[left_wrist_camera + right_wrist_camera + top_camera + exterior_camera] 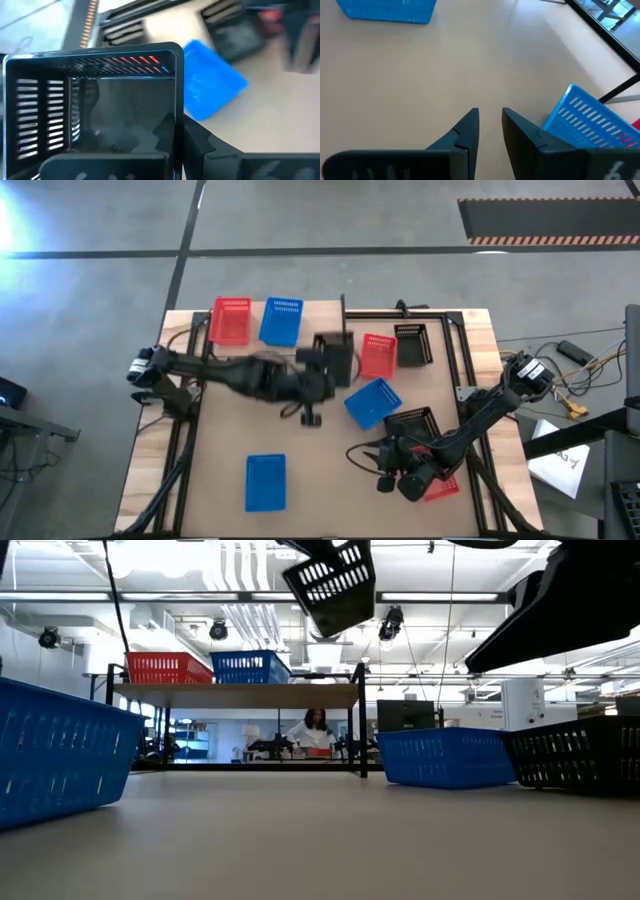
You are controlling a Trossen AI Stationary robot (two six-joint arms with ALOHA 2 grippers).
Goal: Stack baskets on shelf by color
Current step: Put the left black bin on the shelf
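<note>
Left fingers [326,383] gripping a black basket [334,352], holding it raised over the middle of the bench [230,435], just beside the shelf [344,308]. Sitting on the shelf: one red basket [231,320] and one blue basket [281,321], side by side. Right fingers [490,122] hanging narrowly parted and empty above bare bench, near a tilted blue basket [373,401].

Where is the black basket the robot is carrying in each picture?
High view: black basket mid-table, in the left tool.
Low view: hanging at top centre.
Left wrist view: fills the near left.
Right wrist view: not in it.
Shared landmark: the tilted blue basket beside it.
</note>
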